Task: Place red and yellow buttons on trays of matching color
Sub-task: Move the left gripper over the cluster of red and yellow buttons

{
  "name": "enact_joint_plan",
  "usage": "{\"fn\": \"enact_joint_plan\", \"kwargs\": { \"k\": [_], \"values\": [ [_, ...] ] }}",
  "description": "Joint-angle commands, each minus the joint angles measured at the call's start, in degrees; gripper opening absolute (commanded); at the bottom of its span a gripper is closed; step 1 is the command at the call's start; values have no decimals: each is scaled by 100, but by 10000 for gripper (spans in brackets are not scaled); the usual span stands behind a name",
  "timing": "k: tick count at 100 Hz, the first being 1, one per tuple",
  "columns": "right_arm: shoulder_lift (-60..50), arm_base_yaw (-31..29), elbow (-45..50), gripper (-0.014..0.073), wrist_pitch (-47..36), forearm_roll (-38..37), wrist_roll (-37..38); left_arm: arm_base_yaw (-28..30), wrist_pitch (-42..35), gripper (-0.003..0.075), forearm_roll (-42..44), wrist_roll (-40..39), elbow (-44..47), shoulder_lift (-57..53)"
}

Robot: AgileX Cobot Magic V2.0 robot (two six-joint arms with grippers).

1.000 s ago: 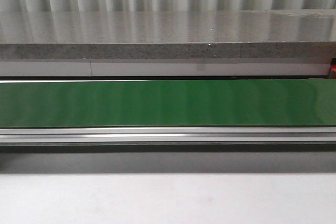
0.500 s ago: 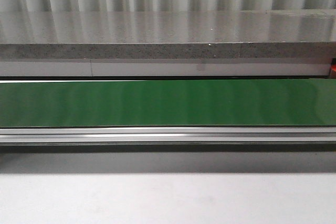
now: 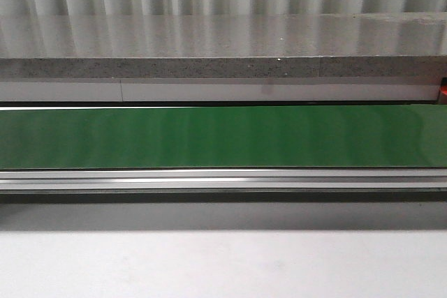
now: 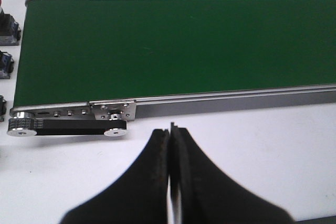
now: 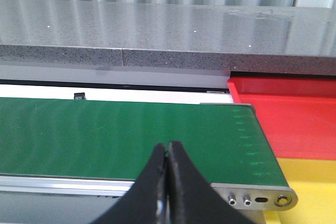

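No red or yellow button shows in any view. The red tray (image 5: 294,114) lies past the end of the green conveyor belt (image 5: 121,129), with the yellow tray (image 5: 310,182) beside it, nearer to me. My right gripper (image 5: 167,145) hangs shut and empty over the belt's near edge, close to that end. My left gripper (image 4: 170,129) is shut and empty over the white table, just short of the belt's (image 4: 173,45) other end. Neither gripper appears in the front view, where the belt (image 3: 223,136) runs bare across the picture.
A grey stone shelf (image 3: 223,54) runs behind the belt. Aluminium rails (image 3: 223,179) line the belt's near side. The belt's drive pulley and black timing belt (image 4: 65,126) sit at its left end. Small dark devices (image 4: 6,30) stand beside that end.
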Motion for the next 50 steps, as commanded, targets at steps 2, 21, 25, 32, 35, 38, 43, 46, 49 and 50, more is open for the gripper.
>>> {"fn": "enact_joint_plan", "kwargs": {
  "k": [2,21,25,32,35,38,43,46,49,50],
  "values": [
    [-90,-21,13,-67,-458,-15,-53,-40,-291,-18,-143,-45,-200,129],
    [-90,-21,13,-67,-458,-15,-53,-40,-251,176,-153,-45,-200,151],
    [-90,-21,13,-67,-458,-15,-53,-40,-244,260,-153,-109,-200,151],
    [-90,-21,13,-67,-458,-15,-53,-40,-229,414,-153,-284,-200,151],
    [-90,-21,13,-67,-458,-15,-53,-40,-224,472,-153,-379,-188,151],
    [-90,-21,13,-67,-458,-15,-53,-40,-224,524,-141,-519,-165,151],
    [-90,-21,13,-67,-458,-15,-53,-40,-224,603,-95,-694,-139,151],
    [-90,-21,13,-67,-458,-15,-53,-40,-247,627,-51,-815,-115,151],
    [-90,-21,13,-67,-458,-15,-53,-40,-337,643,34,-965,-72,151],
    [-90,-21,13,-67,-458,-15,-53,-40,-355,648,60,-1058,-51,151]
  ]
}}
